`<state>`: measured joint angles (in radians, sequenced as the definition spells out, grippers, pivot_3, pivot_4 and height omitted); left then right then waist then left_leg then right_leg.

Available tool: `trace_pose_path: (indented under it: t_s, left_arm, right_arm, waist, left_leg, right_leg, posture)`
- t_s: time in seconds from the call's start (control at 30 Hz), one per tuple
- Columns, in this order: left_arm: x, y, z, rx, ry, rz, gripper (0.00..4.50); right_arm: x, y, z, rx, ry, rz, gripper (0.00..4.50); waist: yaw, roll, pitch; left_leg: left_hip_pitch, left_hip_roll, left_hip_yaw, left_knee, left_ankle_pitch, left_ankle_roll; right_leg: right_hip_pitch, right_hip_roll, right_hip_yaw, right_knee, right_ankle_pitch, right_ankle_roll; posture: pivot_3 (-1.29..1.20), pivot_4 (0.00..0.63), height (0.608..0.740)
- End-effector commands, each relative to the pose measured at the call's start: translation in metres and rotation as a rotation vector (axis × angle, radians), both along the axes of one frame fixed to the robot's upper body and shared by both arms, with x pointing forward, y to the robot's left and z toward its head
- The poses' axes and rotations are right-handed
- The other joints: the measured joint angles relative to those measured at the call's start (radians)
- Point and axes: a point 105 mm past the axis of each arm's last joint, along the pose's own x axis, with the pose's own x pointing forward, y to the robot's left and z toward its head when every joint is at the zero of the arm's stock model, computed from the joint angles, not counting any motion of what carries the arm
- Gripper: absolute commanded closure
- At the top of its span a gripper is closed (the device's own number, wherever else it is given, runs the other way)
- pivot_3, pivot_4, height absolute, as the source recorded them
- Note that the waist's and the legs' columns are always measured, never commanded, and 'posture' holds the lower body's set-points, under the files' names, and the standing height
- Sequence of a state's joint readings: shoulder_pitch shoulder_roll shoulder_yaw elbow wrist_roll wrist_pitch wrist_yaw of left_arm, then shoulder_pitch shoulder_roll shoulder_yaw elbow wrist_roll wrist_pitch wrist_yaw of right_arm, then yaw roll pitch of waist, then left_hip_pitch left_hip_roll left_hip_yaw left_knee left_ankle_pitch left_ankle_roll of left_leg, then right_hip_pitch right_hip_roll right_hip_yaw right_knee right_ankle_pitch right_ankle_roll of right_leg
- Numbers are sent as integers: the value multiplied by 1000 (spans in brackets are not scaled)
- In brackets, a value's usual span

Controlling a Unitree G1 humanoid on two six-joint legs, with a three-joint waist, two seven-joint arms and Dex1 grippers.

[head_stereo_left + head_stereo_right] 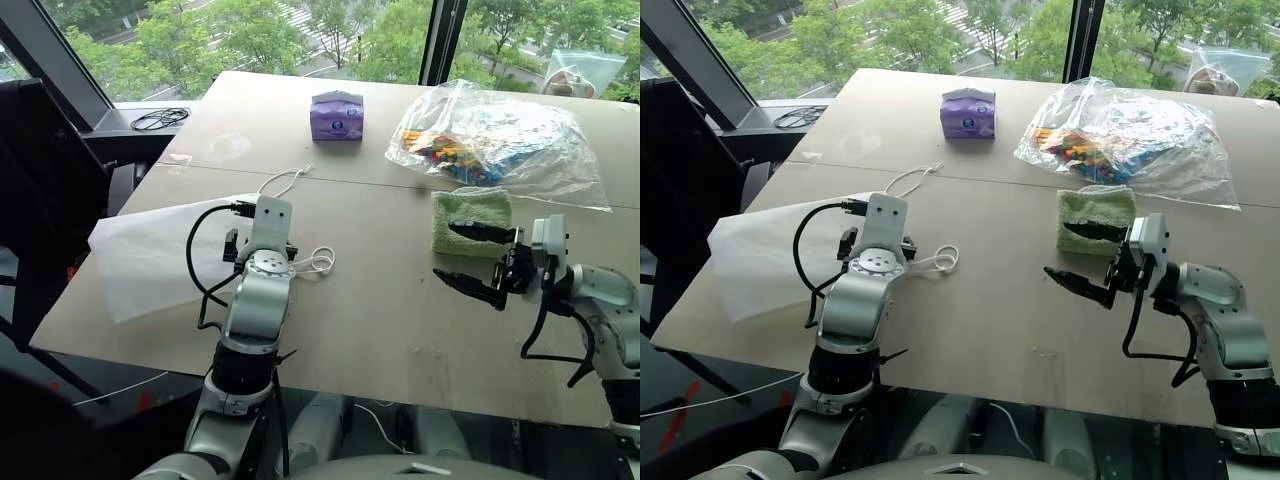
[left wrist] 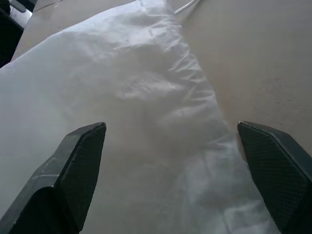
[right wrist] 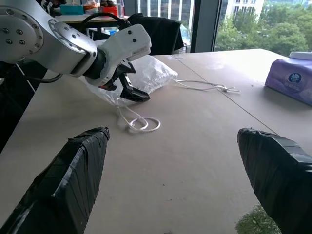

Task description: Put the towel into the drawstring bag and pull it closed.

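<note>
The light-green towel (image 1: 470, 208) lies flat on the table's right half. My right gripper (image 1: 447, 250) hangs open at the towel's near edge with nothing between its fingers; one finger crosses the towel's front edge in the head views. The white drawstring bag (image 1: 150, 255) lies flat at the left, overhanging the table's left edge. Its white cord (image 1: 318, 262) forms a loop on the table, and a second cord (image 1: 285, 181) trails toward the back. My left gripper (image 2: 170, 126) is open just above the bag's mouth end, tilted down at the fabric; the right wrist view shows this gripper (image 3: 127, 92) close over the bag.
A purple tissue pack (image 1: 337, 115) stands at the back centre. A clear plastic bag of colourful pieces (image 1: 500, 140) lies at the back right, just behind the towel. A black chair (image 1: 40, 190) stands off the table's left side. A seam (image 1: 380, 180) runs across the table top.
</note>
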<state>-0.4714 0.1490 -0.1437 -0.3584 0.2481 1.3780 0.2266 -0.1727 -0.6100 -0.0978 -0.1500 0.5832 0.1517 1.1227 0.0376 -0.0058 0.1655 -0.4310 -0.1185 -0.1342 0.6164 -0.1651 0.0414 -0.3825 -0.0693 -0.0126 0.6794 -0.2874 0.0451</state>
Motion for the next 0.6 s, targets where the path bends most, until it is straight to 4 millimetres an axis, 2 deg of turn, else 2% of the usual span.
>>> trace_pose_path:
  t_s: [0.03,0.1,0.13,0.17,0.4,0.43,0.6]
  left_arm:
    - [-1,6,10,44,-26,43,43]
    - [-2,8,11,49,-32,62,43]
    - [-3,9,12,55,-37,66,565]
    - [-3,9,13,59,-41,68,762]
    - [-5,12,22,120,-87,75,4239]
    - [-4,13,23,131,-95,73,4428]
    - [-3,15,29,174,-135,58,4428]
  right_arm:
    - [-4,-2,11,27,-41,1,0]
    - [-4,-2,10,30,-38,0,0]
    - [-4,-2,9,32,-35,-1,0]
    - [-4,-2,9,34,-34,-2,0]
    - [-1,-2,6,37,-31,0,0]
    - [-1,-2,6,38,-32,-1,0]
    - [0,-3,6,49,-33,-7,0]
  waist:
    - [0,0,0]
    - [-1,0,0]
    - [0,0,0]
    - [0,0,0]
    - [0,0,0]
    - [-1,0,0]
    - [0,0,0]
  left_leg:
    - [0,0,0,0,0,0]
    - [0,0,0,0,0,0]
    - [0,0,0,0,0,0]
    - [0,0,0,0,0,0]
    - [0,0,0,0,-1,1]
    - [0,0,0,0,-1,1]
    - [0,0,0,0,-1,1]
  right_leg:
    - [0,0,0,0,0,0]
    - [0,0,0,0,0,0]
    - [0,0,0,0,0,0]
    - [0,0,0,0,0,0]
    - [0,0,0,0,0,0]
    - [0,0,0,0,0,0]
    - [0,0,0,0,0,0]
  posture:
    - [0,150,739]
    - [0,150,739]
    - [0,150,739]
    - [0,150,739]
    - [0,150,739]
    - [0,150,739]
    - [0,150,739]
